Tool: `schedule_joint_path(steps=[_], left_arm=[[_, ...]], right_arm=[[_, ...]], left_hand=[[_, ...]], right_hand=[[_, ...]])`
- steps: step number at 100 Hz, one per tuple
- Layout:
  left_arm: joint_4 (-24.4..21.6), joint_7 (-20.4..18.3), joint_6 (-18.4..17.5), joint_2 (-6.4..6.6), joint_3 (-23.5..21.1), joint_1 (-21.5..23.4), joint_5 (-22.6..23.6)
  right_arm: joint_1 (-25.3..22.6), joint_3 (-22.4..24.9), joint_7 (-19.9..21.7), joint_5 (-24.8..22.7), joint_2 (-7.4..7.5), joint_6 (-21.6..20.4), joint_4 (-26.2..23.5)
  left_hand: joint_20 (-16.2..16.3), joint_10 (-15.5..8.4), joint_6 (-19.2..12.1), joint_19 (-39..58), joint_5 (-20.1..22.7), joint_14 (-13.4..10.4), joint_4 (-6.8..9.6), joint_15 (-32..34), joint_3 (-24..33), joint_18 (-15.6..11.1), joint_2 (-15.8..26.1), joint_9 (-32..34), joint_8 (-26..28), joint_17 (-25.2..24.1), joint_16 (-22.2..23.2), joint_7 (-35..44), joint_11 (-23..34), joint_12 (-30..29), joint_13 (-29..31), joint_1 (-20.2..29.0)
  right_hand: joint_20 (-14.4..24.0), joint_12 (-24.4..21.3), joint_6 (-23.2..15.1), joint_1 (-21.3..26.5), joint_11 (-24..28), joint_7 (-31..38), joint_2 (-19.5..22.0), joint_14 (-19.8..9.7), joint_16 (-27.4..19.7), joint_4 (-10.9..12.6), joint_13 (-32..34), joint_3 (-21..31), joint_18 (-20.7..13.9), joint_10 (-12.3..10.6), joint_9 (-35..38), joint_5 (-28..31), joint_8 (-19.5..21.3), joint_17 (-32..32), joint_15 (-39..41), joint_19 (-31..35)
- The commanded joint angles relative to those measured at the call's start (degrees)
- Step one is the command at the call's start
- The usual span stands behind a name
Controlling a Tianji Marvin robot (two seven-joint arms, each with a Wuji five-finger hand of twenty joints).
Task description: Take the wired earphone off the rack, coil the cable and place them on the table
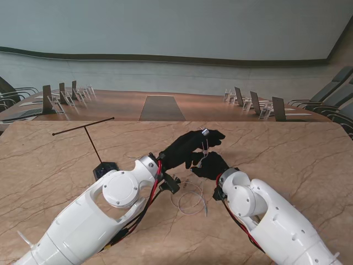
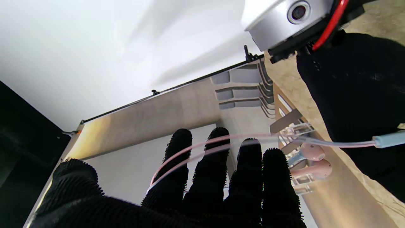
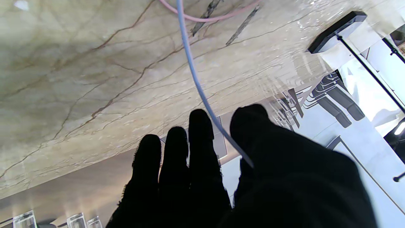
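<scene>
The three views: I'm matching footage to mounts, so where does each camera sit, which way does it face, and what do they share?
Stand view: above the shoulders, looking down at the table; both arms, left hand, right hand, the rack.
Left wrist view: along the left hand's fingers, cable draped across them, earbuds beyond, right hand alongside.
Right wrist view: along the right hand's fingers, facing table and rack, cable pinched.
Shared: cable in all three; rack in stand and right wrist.

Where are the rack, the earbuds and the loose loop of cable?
rack (image 1: 105, 169): stand view, on its black base.
earbuds (image 2: 313, 152): left wrist view, on one pink bud's rounded head.
cable loop (image 1: 190, 212): stand view, on the strand nearest me.
</scene>
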Motion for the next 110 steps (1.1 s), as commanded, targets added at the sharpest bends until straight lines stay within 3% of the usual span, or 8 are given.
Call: schedule_joint_path(steps=[1, 10, 21, 30, 68, 81, 88, 110], left_arm=[[-0.75, -0.13, 0.16, -0.35, 0.01, 0.73, -0.04], [-0.90, 0.00, 0.05, -0.30, -0.30, 1.11, -0.03], [-1.10, 0.24, -0.25, -0.27, -0.66, 1.66, -0.10], [-1.18, 0.86, -0.61, -0.45, -0.78, 2.12, -0.61], [-1.08, 3.13, -1.26, -1.37, -0.43, 3.55, -3.44], [-0.98, 3.06, -1.13, -1.49, -0.13, 3.55, -3.98], [-0.93, 3.74, -1.22, -1.70, -0.04, 3.72, -4.11], [-0.93, 3.91, -1.23, -1.71, -0.33, 4.29, -4.45]], right_arm=[[0.03, -0.05, -1.40, -0.39, -0.55, -0.38, 0.64], [-0.22, 0.29, -2.77, -1.25, -0.68, -0.78, 1.25], [-0.73, 1.17, -3.89, -2.53, -0.68, -0.83, 1.52], [-0.87, 1.82, -4.91, -3.70, -0.68, -1.06, 1.87], [1.80, 1.10, -5.35, -6.02, -0.55, -0.90, 3.76], [3.12, -0.14, -4.71, -5.66, -0.60, -0.57, 4.49], [3.66, -0.62, -4.69, -5.52, -0.67, -0.47, 4.86], [5.27, -1.66, -3.84, -6.01, -0.56, 0.06, 5.82]], left_hand=[[0.04, -0.33, -2.38, 1.85, -1.00, 0.18, 0.08, 0.49, -0.80, -1.03, 1.03, -0.33, 0.77, 0.61, 0.39, 0.42, 1.47, -0.18, 1.19, 0.88], [0.08, -0.27, -2.32, 2.01, -1.00, 0.22, 0.09, 0.64, -0.77, -1.01, 1.04, -0.24, 0.86, 0.58, 0.55, 0.51, 1.61, -0.04, 1.17, 1.06], [0.13, -0.43, -2.37, 2.21, -1.21, 0.21, 0.09, 0.75, -0.76, -1.21, 1.13, -0.26, 0.92, 0.67, 0.67, 0.54, 1.70, 0.09, 1.18, 1.21], [0.30, -0.49, -2.34, 2.67, -0.93, 0.17, 0.12, 1.15, -0.61, -1.71, 1.20, 0.03, 1.10, 1.09, 0.87, 0.88, 1.97, 0.25, 1.56, 1.69], [0.87, -1.10, -2.99, 4.16, -1.63, -0.20, 0.05, 2.59, -0.61, -2.50, 2.03, -0.71, 1.84, 2.57, 0.73, 2.34, 3.41, 0.36, 1.92, 3.52], [1.41, -1.26, -3.25, 5.24, -2.10, 0.57, 0.04, 3.51, -0.75, -1.48, 2.27, -1.74, 2.14, 2.80, 1.01, 2.82, 4.10, 0.52, 1.56, 3.79], [2.56, -0.81, -2.94, 7.74, -1.83, 2.09, -0.02, 5.09, -0.80, 0.64, 2.28, -1.30, 2.41, 4.59, 1.82, 3.30, 4.82, 0.82, 2.58, 4.23], [3.31, -0.45, -2.71, 9.24, -1.82, 2.91, -0.05, 6.50, -0.86, 1.36, 2.31, -1.60, 2.57, 4.94, 2.61, 3.63, 5.53, 1.19, 2.69, 4.53]], right_hand=[[-1.39, 0.51, -1.14, 2.36, -0.87, 1.82, -2.95, -0.05, 0.82, -1.45, 3.06, 6.53, -0.90, 1.19, 5.62, 7.51, 3.64, 1.25, 1.34, 3.78], [-1.16, 0.98, 0.32, 2.92, -0.57, 2.25, -3.99, 1.53, 1.31, -0.21, 5.82, 11.55, 0.95, 2.64, 8.54, 13.09, 10.87, 2.82, 2.28, 5.21], [-0.07, 1.27, 2.33, 4.41, 2.13, 2.66, -6.72, 4.03, 2.42, -0.94, 9.13, 17.54, 4.13, 4.53, 11.52, 18.09, 22.05, 5.11, 4.73, 7.60], [1.12, 1.78, 2.84, 5.48, 4.94, 4.11, -9.24, 6.30, 3.52, -1.62, 11.89, 20.59, 6.68, 6.28, 14.35, 20.64, 25.77, 7.12, 7.41, 10.14], [5.04, 3.04, 2.06, 7.66, 18.41, 7.41, -14.46, 11.01, 7.44, -3.95, 17.74, 25.58, 11.46, 10.48, 18.54, 23.75, 31.42, 10.43, 15.99, 16.99], [5.58, 3.25, 1.90, 7.78, 19.83, 7.86, -14.75, 11.26, 7.84, -3.97, 18.09, 25.87, 11.67, 10.91, 18.67, 23.79, 31.95, 10.60, 17.00, 17.64], [5.79, 3.39, 1.98, 7.88, 20.51, 8.14, -14.95, 11.45, 8.02, -3.95, 18.26, 26.05, 11.75, 11.31, 18.70, 23.89, 32.25, 10.49, 17.51, 17.82], [5.53, 3.76, 1.37, 7.95, 22.01, 8.95, -15.12, 11.64, 8.29, -3.89, 18.51, 26.45, 12.10, 11.62, 18.70, 23.90, 33.39, 10.58, 18.57, 18.26]])
